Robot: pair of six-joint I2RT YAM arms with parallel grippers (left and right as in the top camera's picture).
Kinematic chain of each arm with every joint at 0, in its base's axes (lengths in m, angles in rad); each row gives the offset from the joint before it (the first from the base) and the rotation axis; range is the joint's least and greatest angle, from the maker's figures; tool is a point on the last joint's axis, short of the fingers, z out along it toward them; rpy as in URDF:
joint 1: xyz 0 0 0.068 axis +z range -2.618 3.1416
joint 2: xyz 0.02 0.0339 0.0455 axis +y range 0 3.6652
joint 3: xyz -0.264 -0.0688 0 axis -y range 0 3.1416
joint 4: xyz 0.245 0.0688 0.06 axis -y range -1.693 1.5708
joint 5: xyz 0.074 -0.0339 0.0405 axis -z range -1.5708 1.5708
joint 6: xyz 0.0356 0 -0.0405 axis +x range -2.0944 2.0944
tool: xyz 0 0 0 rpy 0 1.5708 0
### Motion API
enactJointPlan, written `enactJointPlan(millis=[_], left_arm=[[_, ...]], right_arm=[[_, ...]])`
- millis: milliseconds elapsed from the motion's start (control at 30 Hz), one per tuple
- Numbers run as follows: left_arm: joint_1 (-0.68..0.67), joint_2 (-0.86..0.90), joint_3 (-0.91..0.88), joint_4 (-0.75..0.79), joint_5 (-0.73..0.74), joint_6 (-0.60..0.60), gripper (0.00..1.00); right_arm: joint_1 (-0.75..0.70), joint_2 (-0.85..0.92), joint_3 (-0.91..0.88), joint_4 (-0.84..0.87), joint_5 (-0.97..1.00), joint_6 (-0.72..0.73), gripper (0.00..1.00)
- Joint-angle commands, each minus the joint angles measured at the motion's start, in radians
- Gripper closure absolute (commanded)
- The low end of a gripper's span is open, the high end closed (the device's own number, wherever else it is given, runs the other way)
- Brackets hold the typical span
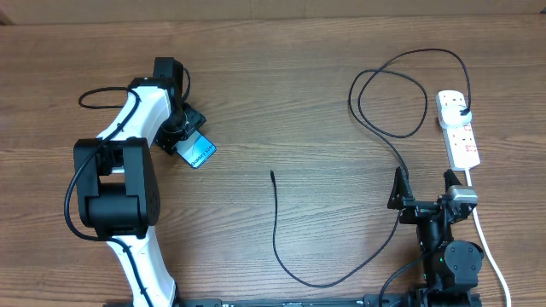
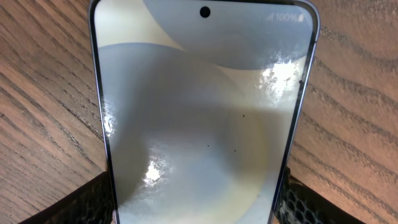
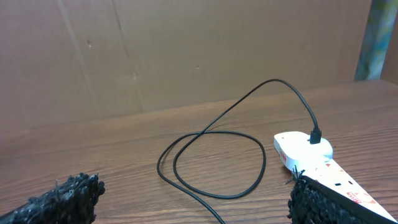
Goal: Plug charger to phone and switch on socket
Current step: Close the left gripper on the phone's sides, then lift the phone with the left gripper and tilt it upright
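The phone (image 1: 200, 153), with a light blue screen, is gripped around its middle by my left gripper (image 1: 182, 136) at the table's left. In the left wrist view the phone (image 2: 199, 106) fills the frame, screen up, with a finger pressed on each long edge of my left gripper (image 2: 196, 208). The charger, a thin black cable (image 1: 275, 222), has its free connector tip (image 1: 271, 174) at the table's middle. It loops to a black plug (image 1: 461, 108) seated in the white socket strip (image 1: 461, 141). My right gripper (image 1: 423, 192) is open and empty beside the strip, and the cable loop (image 3: 211, 162) lies ahead of its fingers (image 3: 189, 202).
The socket strip's white lead (image 1: 486, 243) runs down past the right arm's base. A brown board wall (image 3: 155, 50) stands behind the table. The strip (image 3: 298, 152) with the plug (image 3: 315, 135) lies just past the right finger.
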Motion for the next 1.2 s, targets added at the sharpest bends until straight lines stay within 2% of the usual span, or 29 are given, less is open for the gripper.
enactJointPlan(millis=[0, 433, 800, 1000, 1167], left_arm=[[0.002, 0.026, -0.011, -0.001, 0.043, -0.013, 0.96], [0.002, 0.023, 0.012, -0.005, 0.072, 0.044, 0.96], [0.002, 0.022, 0.257, -0.209, 0.091, 0.082, 0.96], [0.002, 0.022, 0.346, -0.235, 0.256, 0.104, 0.96], [0.002, 0.022, 0.372, -0.203, 0.494, 0.104, 0.96]], right_arm=[[0.005, -0.011, -0.011, 0.006, -0.001, 0.006, 0.00], [0.005, -0.011, -0.011, 0.006, -0.001, 0.006, 0.00], [0.005, -0.011, -0.011, 0.006, -0.001, 0.006, 0.00], [0.005, -0.011, -0.011, 0.006, -0.001, 0.006, 0.00], [0.005, -0.011, -0.011, 0.006, -0.001, 0.006, 0.00]])
